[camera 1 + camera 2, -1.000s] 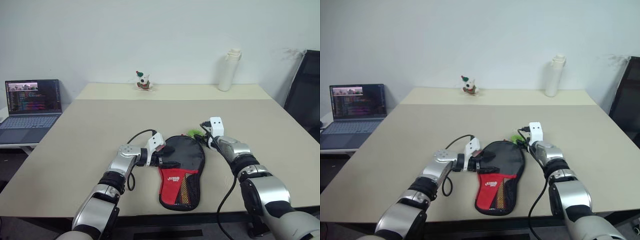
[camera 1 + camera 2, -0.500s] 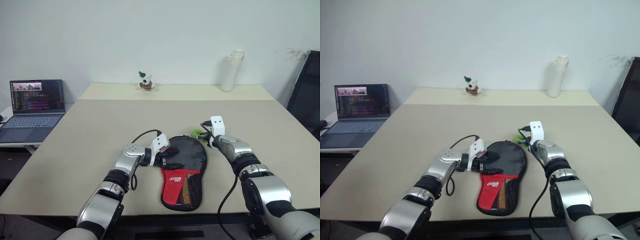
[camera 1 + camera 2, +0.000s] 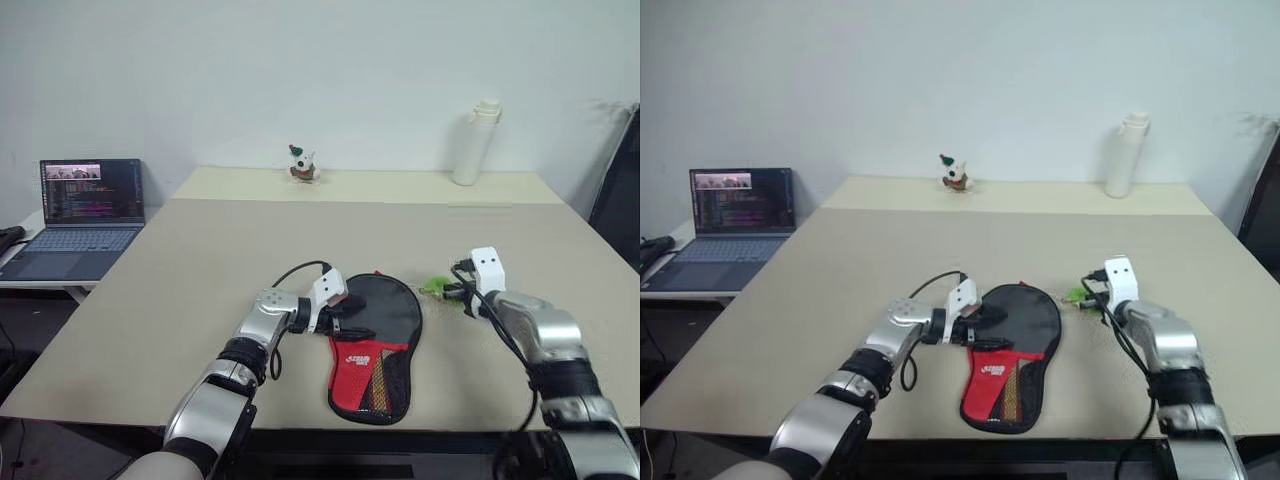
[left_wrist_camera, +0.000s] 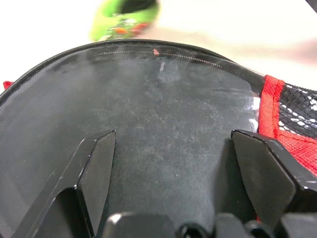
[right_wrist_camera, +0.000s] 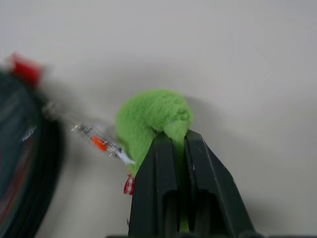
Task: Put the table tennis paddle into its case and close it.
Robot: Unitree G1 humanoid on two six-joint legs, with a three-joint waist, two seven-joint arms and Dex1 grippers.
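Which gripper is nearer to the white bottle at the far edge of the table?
The right. The right gripper, shut on a green fluffy charm, is on the white bottle's side; the left gripper rests open on the case, farther left.

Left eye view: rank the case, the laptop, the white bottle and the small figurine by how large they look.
1. laptop, somewhat larger in apparent size, though it sits farther off
2. case
3. white bottle
4. small figurine
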